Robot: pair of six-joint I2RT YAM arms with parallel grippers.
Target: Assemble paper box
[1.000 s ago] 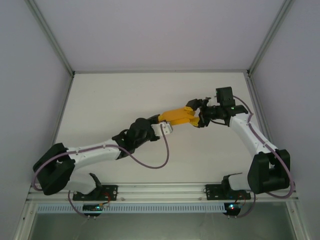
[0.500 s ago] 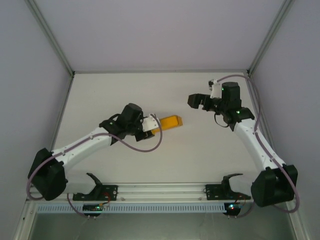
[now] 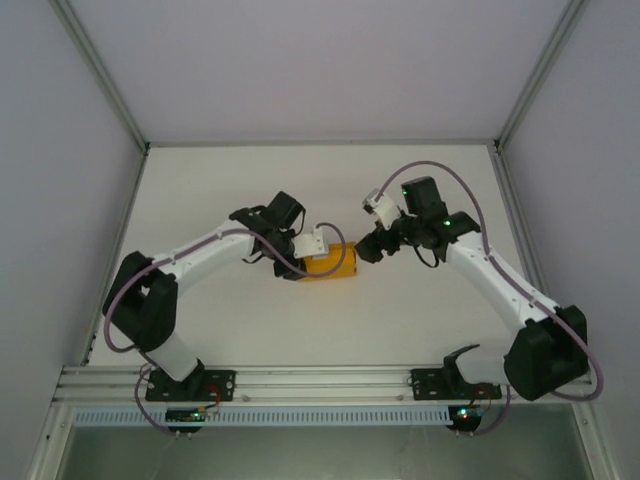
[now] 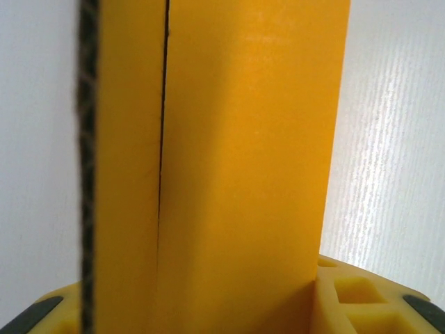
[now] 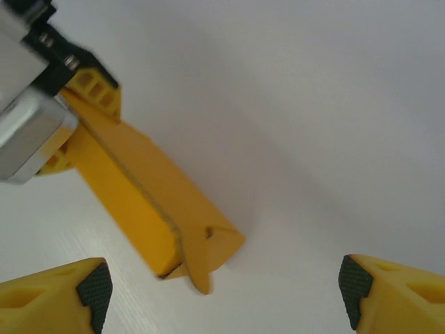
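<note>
Right tool (image 3: 368, 249) swung back beside paper box (image 3: 336, 264), jaws wide apart, left tool (image 3: 312, 256) clamped on it.

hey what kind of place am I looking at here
Probably a lab test cell for robot work: a plain white table boxed in by pale panels on metal framing, with a left arm and a right arm bolted to a rail at its near edge.
</note>
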